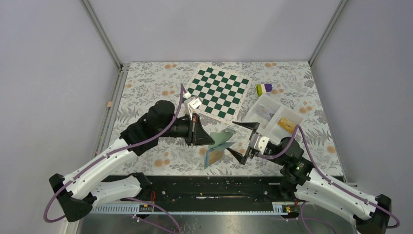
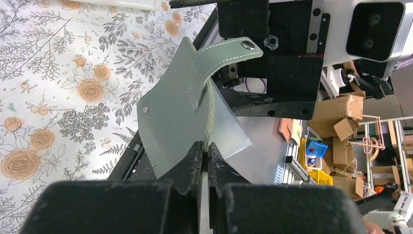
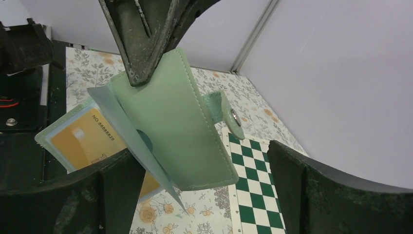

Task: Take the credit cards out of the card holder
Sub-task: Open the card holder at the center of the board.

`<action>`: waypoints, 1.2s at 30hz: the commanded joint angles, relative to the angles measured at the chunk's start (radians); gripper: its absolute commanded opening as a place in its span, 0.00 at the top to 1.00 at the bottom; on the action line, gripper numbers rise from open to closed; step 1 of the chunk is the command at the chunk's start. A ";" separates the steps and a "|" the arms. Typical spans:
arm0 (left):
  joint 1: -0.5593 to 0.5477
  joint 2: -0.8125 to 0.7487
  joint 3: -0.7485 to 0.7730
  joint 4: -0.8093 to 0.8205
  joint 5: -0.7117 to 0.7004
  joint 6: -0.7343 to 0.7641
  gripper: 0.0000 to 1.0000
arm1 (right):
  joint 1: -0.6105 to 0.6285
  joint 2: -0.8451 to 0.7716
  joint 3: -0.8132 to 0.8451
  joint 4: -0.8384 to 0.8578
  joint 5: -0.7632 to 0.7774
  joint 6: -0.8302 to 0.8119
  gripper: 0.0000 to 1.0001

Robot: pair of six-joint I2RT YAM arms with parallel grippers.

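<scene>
Setting: a grey-walled booth; a counter (image 1: 146, 92) under a flowered cloth, with a green-and-white chequered mat (image 1: 218, 92) at the back.
Tray: a white tray (image 1: 275, 108) to the right of the mat, with a yellowish card (image 1: 287, 124) and a pale card (image 1: 264, 113) lying in it.
Card holder: the card holder (image 1: 219, 144) hangs open between the two arms, near the front edge and apparently off the counter. Its green cover and snap strap are uppermost, and a pale blue pocket leaf hangs lower.
Left hand: the left hand (image 1: 208, 139) has its fingers (image 2: 195, 161) pressed together on the edge of the green cover, holding it up.
Right hand: the right hand (image 1: 232, 137) is spread wide and empty, with its fingers (image 3: 112, 195) on either side of the holder but touching nothing.
Card left inside: an orange card (image 3: 87, 141) shows in the pocket leaf, printed face towards the right wrist camera.
Key relation: the right hand is the free one and the nearer. The orange card lies below and to the left of its gap, beside the green cover flap. Its long axis appears to run slantwise along the leaf.
Judgement: the right hand probably has to close on the green cover and take the holder over from the left hand.
Risk: a pinch could catch leaf and card together.
</scene>
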 commanded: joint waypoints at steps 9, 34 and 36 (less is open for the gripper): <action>0.001 -0.004 0.041 0.044 0.130 0.134 1.00 | 0.009 0.064 0.123 -0.189 -0.243 0.067 0.14; 0.307 -0.167 0.038 0.178 0.087 0.087 0.10 | 0.009 0.017 0.370 -0.418 0.249 0.830 1.00; 0.310 -0.207 -0.021 0.237 0.098 0.053 0.09 | 0.009 0.010 0.403 -0.473 0.311 0.943 1.00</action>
